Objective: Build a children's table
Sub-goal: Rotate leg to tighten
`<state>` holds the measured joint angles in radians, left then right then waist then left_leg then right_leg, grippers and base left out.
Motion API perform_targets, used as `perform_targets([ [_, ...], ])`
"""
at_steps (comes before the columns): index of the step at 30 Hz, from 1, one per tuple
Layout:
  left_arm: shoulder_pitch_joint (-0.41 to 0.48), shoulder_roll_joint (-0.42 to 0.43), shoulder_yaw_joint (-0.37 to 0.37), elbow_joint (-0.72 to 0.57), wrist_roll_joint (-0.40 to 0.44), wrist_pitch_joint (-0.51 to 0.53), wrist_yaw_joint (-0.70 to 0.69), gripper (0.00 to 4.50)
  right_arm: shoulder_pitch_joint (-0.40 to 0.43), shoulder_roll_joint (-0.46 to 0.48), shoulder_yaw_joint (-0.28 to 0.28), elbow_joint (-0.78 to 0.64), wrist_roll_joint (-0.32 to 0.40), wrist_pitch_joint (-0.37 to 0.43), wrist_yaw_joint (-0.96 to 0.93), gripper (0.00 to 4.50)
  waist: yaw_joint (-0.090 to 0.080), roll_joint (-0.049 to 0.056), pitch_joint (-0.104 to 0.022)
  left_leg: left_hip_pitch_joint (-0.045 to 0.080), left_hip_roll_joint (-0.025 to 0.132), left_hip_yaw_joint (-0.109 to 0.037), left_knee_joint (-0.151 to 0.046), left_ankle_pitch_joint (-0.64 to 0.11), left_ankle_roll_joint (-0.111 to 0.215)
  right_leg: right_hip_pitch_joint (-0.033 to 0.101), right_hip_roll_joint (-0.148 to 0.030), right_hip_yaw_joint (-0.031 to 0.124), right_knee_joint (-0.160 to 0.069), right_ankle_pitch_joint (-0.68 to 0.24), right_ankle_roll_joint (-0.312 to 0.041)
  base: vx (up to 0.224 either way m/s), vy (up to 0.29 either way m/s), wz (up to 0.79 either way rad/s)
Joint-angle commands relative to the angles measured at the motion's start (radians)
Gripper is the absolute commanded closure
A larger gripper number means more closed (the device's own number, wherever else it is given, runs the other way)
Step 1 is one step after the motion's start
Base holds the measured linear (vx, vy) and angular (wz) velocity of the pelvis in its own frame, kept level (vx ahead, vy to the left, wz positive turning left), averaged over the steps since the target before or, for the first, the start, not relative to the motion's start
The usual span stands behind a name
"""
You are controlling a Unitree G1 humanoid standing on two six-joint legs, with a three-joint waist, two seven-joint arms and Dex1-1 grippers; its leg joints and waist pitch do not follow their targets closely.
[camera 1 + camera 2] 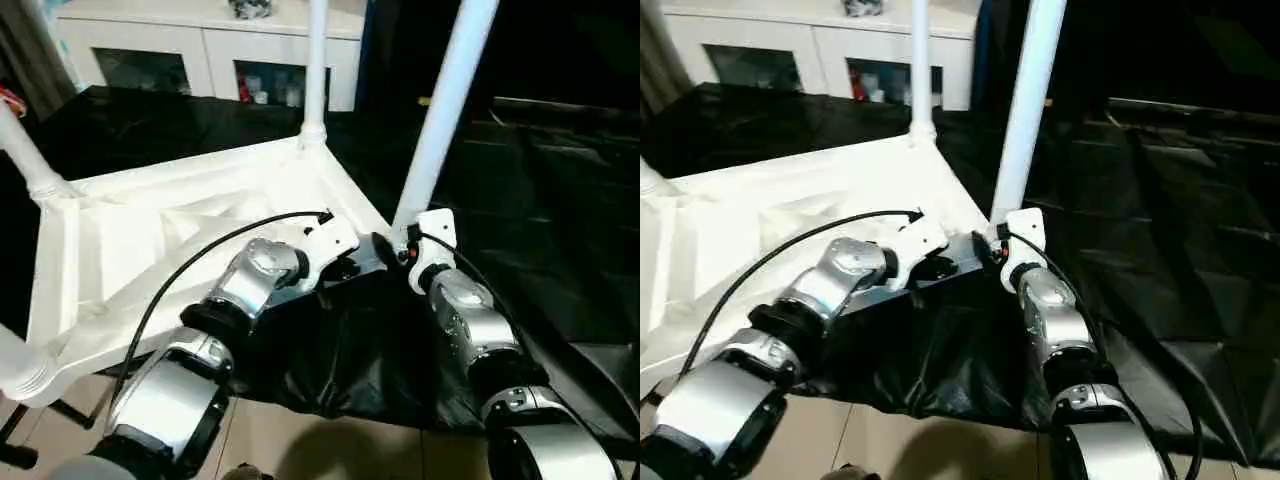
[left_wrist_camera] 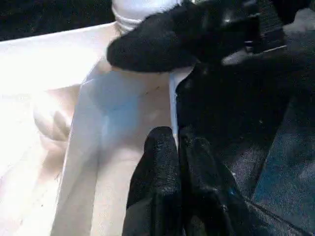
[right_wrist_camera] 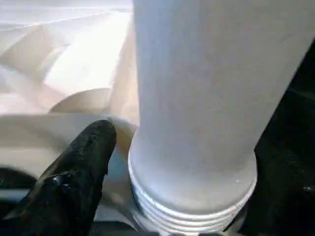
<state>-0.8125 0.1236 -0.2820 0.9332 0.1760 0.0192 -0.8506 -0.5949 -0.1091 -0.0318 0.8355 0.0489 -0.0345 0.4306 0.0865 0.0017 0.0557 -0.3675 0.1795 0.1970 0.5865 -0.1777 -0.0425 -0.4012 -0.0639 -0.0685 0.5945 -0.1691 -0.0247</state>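
Note:
The children's table point(image 1: 190, 225) lies upside down on the black sheet, ribbed underside up. White legs stand in its corners: one at the far corner point(image 1: 316, 60), one on the left point(image 1: 22, 150), one at the near left point(image 1: 15, 370). The near right leg point(image 1: 445, 110) leans slightly in its socket. My left gripper point(image 2: 174, 142) is shut on the thin rim of the table top point(image 2: 172, 98), just beside that socket. My right gripper point(image 1: 398, 243) is at this leg's threaded base point(image 3: 192, 196). One of its black fingers point(image 3: 83, 162) stands a little off the tube, so the gripper is open.
A white cabinet with glass doors point(image 1: 210, 50) stands behind the big table. The black sheet point(image 1: 540, 200) spreads out to the right and hangs over the front edge point(image 1: 350, 370). Beige floor point(image 1: 300, 440) shows below it. A black cable point(image 1: 200, 255) loops over my left forearm.

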Motion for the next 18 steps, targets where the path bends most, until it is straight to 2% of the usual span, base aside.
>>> perform_targets([
  [1, 0.019, -0.009, -0.034, -0.067, -0.025, -0.042, -0.096, 4.5, 0.012, 0.012, 0.094, -0.031, 0.011, 0.0, 0.176, 0.61, 0.005, -0.006, -0.071, 0.009, 0.055, -0.029, -0.066, -0.196, 0.058, 0.056, -0.099, 0.052, -0.068, -0.195, -0.222, 0.0, 0.0, 0.0],
  [3, 0.033, 0.01, -0.034, -0.087, -0.035, -0.051, -0.144, 4.5, 0.024, -0.013, 0.108, -0.057, 0.018, 0.0, 0.258, 0.61, 0.009, -0.005, -0.071, 0.008, 0.057, -0.026, -0.062, -0.159, 0.084, 0.057, -0.097, 0.051, -0.062, -0.132, -0.244, 0.0, 0.0, 0.0],
  [5, 0.038, 0.018, -0.035, -0.094, -0.039, -0.058, -0.163, 4.5, 0.029, -0.024, 0.114, -0.067, 0.02, -0.003, 0.288, 0.61, 0.013, -0.003, -0.07, 0.008, 0.06, -0.024, -0.062, -0.157, 0.089, 0.056, -0.094, 0.049, -0.062, -0.131, -0.247, 0.0, 0.0, 0.0],
  [6, 0.047, 0.034, -0.037, -0.107, -0.047, -0.072, -0.198, 4.5, 0.04, -0.044, 0.126, -0.09, 0.027, -0.002, 0.352, 0.61, 0.013, -0.002, -0.07, 0.008, 0.062, -0.024, -0.063, -0.164, 0.087, 0.055, -0.095, 0.049, -0.061, -0.139, -0.248, 0.0, 0.0, 0.0],
  [7, 0.054, 0.046, -0.038, -0.115, -0.054, -0.084, -0.229, 4.5, 0.048, -0.062, 0.134, -0.106, 0.031, -0.006, 0.403, 0.61, 0.017, -0.008, -0.067, 0.008, 0.062, -0.024, -0.063, -0.18, 0.085, 0.056, -0.095, 0.047, -0.065, -0.172, -0.242, 0.0, 0.0, 0.0],
  [9, 0.062, 0.063, -0.037, -0.128, -0.066, -0.094, -0.271, 4.5, 0.062, -0.089, 0.149, -0.132, 0.041, -0.005, 0.482, 0.61, 0.018, -0.003, -0.065, 0.013, 0.064, -0.024, -0.066, -0.211, 0.072, 0.05, -0.096, 0.049, -0.07, -0.228, -0.232, 0.0, 0.0, 0.0],
  [11, 0.075, 0.093, -0.031, -0.158, -0.093, -0.087, -0.333, 4.5, 0.092, -0.138, 0.181, -0.188, 0.058, 0.0, 0.602, 0.61, 0.024, -0.01, -0.061, 0.014, 0.065, -0.025, -0.068, -0.248, 0.057, 0.051, -0.098, 0.049, -0.079, -0.322, -0.201, 0.0, 0.0, 0.0],
  [13, 0.083, 0.111, -0.029, -0.181, -0.107, -0.081, -0.369, 4.5, 0.111, -0.167, 0.197, -0.223, 0.065, 0.004, 0.672, 0.61, 0.026, -0.007, -0.062, 0.016, 0.069, -0.026, -0.07, -0.246, 0.057, 0.046, -0.098, 0.051, -0.077, -0.32, -0.198, 0.0, 0.0, 0.0],
  [15, 0.087, 0.124, -0.026, -0.19, -0.113, -0.079, -0.39, 4.5, 0.125, -0.188, 0.212, -0.246, 0.066, -0.001, 0.709, 0.61, 0.03, -0.009, -0.062, 0.016, 0.067, -0.026, -0.07, -0.239, 0.056, 0.045, -0.097, 0.051, -0.076, -0.315, -0.197, 0.0, 0.0, 0.0],
  [16, 0.088, 0.128, -0.025, -0.192, -0.115, -0.08, -0.397, 4.5, 0.13, -0.195, 0.217, -0.254, 0.066, -0.002, 0.721, 0.86, 0.031, -0.009, -0.062, 0.016, 0.068, -0.026, -0.07, -0.235, 0.056, 0.044, -0.097, 0.052, -0.076, -0.31, -0.198, 0.0, 0.0, 0.0],
  [18, 0.095, 0.153, -0.017, -0.209, -0.128, -0.074, -0.445, 4.5, 0.154, -0.224, 0.229, -0.304, 0.088, 0.02, 0.795, 0.92, 0.033, -0.01, -0.063, 0.015, 0.066, -0.025, -0.069, -0.223, 0.057, 0.046, -0.097, 0.052, -0.076, -0.297, -0.2, 0.0, 0.0, 0.0],
])
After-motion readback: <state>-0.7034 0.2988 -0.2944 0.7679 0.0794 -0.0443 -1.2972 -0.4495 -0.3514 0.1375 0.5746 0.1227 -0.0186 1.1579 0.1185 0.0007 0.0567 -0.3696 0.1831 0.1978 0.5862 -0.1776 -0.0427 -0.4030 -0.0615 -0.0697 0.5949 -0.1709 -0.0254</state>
